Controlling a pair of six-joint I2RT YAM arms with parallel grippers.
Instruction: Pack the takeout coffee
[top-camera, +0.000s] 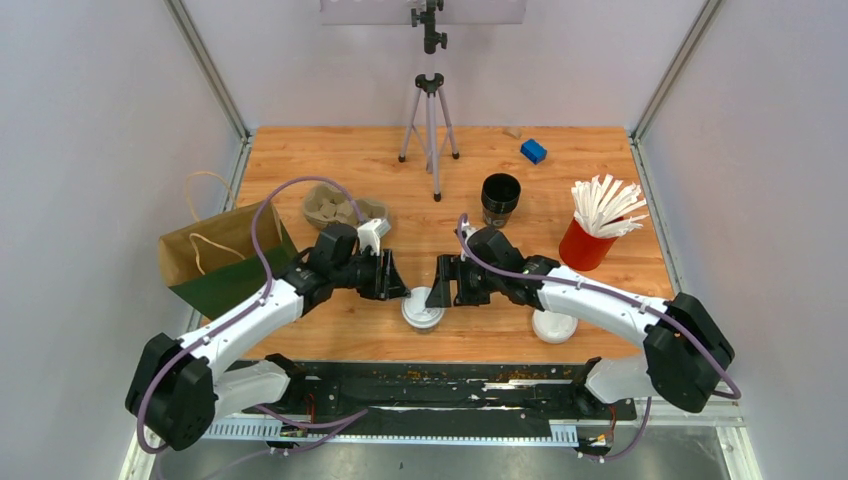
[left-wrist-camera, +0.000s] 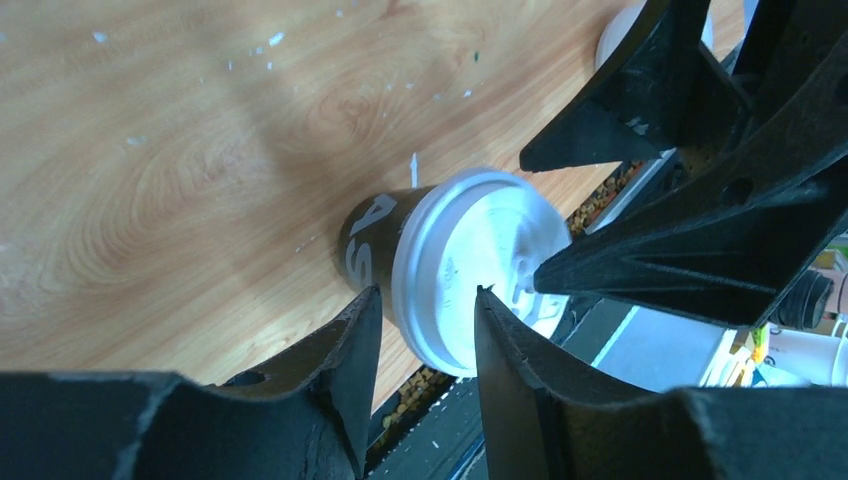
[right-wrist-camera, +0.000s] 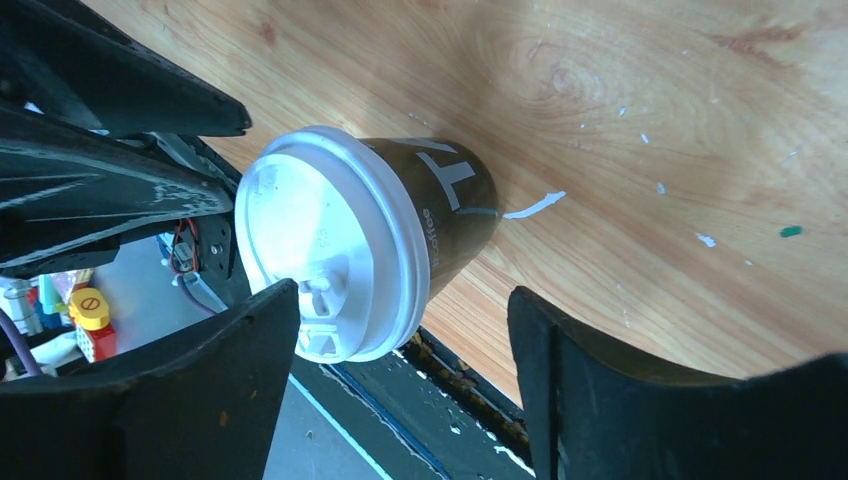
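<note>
One takeout coffee (top-camera: 422, 310), a dark cup with a white lid, stands upright near the table's front edge, between my two grippers. The left gripper (top-camera: 397, 281) is just left of it and open. In the left wrist view one fingertip is just outside the lid's rim (left-wrist-camera: 470, 270), the other in front of the lid. The right gripper (top-camera: 441, 291) is wide open just right of the cup. In the right wrist view the cup (right-wrist-camera: 450, 200) lies ahead of the gripper (right-wrist-camera: 400, 300), its lid near one finger. A second white lid (top-camera: 554, 326) sits to the right; whether a cup is under it I cannot tell.
A brown paper bag (top-camera: 215, 255) lies open at the left. A cardboard cup carrier (top-camera: 335, 207) is behind the left arm. Behind the right arm are a black cup stack (top-camera: 500, 198) and a red cup of white sticks (top-camera: 585, 243). Further back: a tripod (top-camera: 431, 130) and a blue block (top-camera: 533, 151).
</note>
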